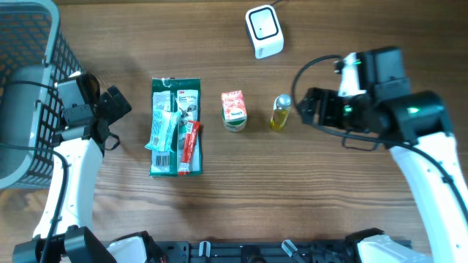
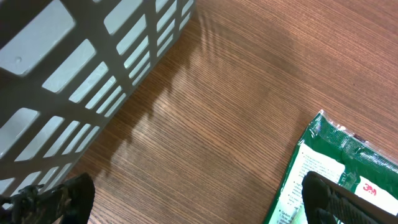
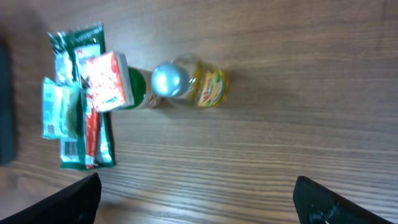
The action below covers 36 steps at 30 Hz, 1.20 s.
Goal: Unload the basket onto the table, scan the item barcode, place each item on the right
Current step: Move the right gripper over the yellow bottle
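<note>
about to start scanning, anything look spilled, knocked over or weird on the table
Nothing spilled or damaged. The only oddity: a teal packet and a red tube lie stacked on the green package, and the carton on a round green container, rather than apart like the bottle.

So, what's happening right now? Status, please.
Left gripper and right gripper open, empty. Small yellow bottle with silver cap, red-and-white carton, flat green packet untouched on wooden table. Nothing blocking white barcode scanner.
</note>
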Each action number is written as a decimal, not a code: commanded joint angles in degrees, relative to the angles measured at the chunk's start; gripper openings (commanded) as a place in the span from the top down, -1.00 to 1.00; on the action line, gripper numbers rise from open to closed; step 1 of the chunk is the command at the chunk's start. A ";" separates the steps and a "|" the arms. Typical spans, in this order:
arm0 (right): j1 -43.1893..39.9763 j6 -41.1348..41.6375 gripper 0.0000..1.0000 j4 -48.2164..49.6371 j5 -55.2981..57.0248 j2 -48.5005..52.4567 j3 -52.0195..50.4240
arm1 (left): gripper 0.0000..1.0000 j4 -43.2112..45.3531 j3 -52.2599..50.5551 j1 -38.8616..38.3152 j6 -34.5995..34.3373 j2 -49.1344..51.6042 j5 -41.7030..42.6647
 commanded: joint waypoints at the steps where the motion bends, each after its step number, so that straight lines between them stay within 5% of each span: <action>1: 6.78 5.38 -0.99 1.77 10.73 3.41 0.79 | -1.00 0.15 0.90 0.22 0.92 -0.81 0.26; 8: 16.59 11.63 -0.99 10.21 22.73 15.39 0.79 | -1.00 0.15 0.90 0.22 0.94 -0.81 0.26; 20: 16.87 14.05 -0.96 13.25 24.55 24.17 0.42 | -1.00 0.15 0.90 0.22 0.92 -0.81 0.26; 24: 16.87 14.14 -0.74 13.22 24.35 25.66 0.42 | -1.00 0.15 0.90 0.22 0.94 -0.81 0.26; 31: 16.65 13.70 -0.05 12.68 24.37 25.68 0.42 | -1.00 0.15 0.90 0.22 0.94 -0.81 0.26; 36: 16.55 6.40 -0.02 11.54 23.85 25.64 0.42 | -1.00 0.15 0.90 0.22 0.92 -0.81 0.26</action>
